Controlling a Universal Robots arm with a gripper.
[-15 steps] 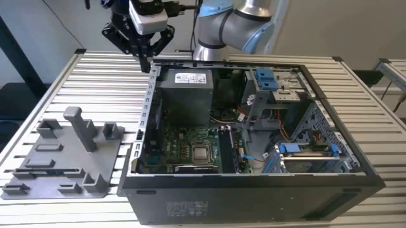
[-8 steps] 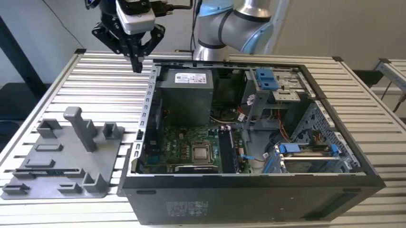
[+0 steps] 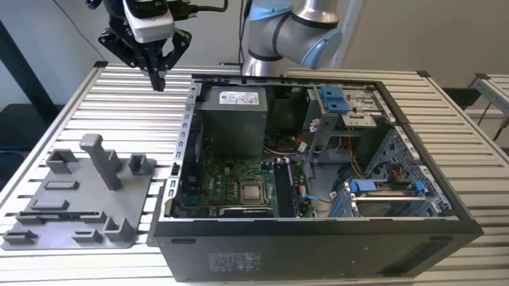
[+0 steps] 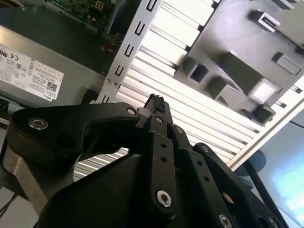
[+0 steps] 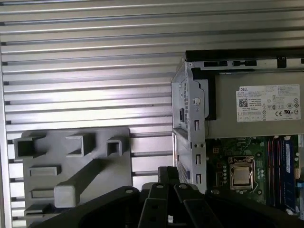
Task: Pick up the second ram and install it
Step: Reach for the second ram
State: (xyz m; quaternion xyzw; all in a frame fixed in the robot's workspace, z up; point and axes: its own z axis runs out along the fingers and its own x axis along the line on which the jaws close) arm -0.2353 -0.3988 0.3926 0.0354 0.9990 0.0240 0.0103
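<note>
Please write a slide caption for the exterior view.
Claw hangs over the slatted table beside the open computer case, grey fixture plate nearer the camera.

You've got bright, even light w/ glare on the slatted table (image 4: 175,21) in the second wrist view; PC case (image 3: 318,250) interior sits darker in exterior view.

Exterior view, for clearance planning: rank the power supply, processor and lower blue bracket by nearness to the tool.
1. Power supply, in the case corner nearest the tool.
2. Processor, mid-motherboard.
3. Lower blue bracket, the exterior view's right.
</note>
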